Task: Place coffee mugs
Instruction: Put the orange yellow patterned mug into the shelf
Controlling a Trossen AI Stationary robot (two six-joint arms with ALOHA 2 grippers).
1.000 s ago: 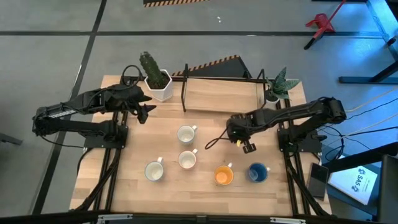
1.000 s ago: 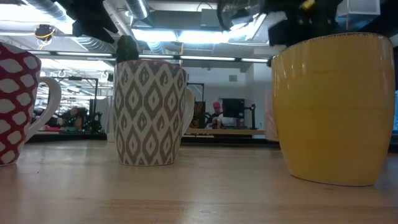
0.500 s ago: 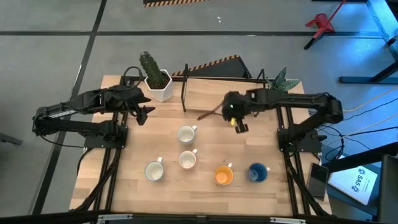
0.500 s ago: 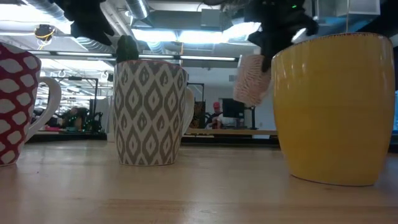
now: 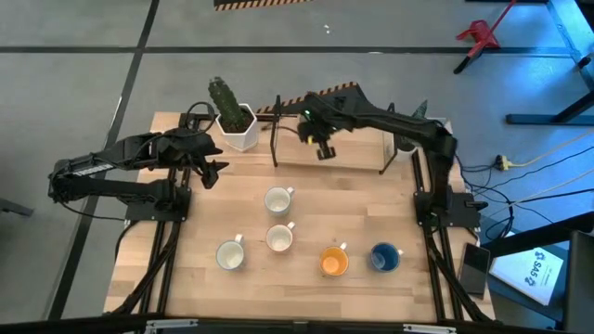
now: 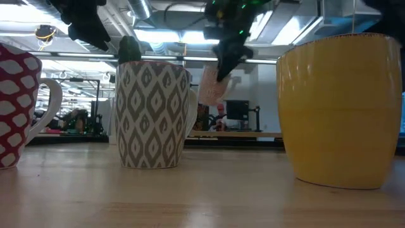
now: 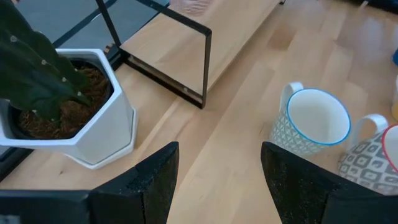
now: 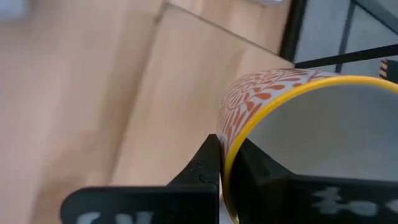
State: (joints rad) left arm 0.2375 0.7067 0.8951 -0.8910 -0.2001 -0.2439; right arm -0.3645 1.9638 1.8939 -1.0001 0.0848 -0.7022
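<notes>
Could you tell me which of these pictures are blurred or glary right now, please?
Right wrist view: the yellow-rimmed orange-patterned mug is sharp, the wooden shelf board behind blurred. Low view: ceiling lights glare; the carried mug is soft. High view: even, sharp.

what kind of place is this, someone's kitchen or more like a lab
Most likely a robotics lab or workshop, not a kitchen: a bare wooden table with two robot arms mounted on it stands on a grey concrete floor, with hazard-striped tape and exposed ceiling ducts.
</notes>
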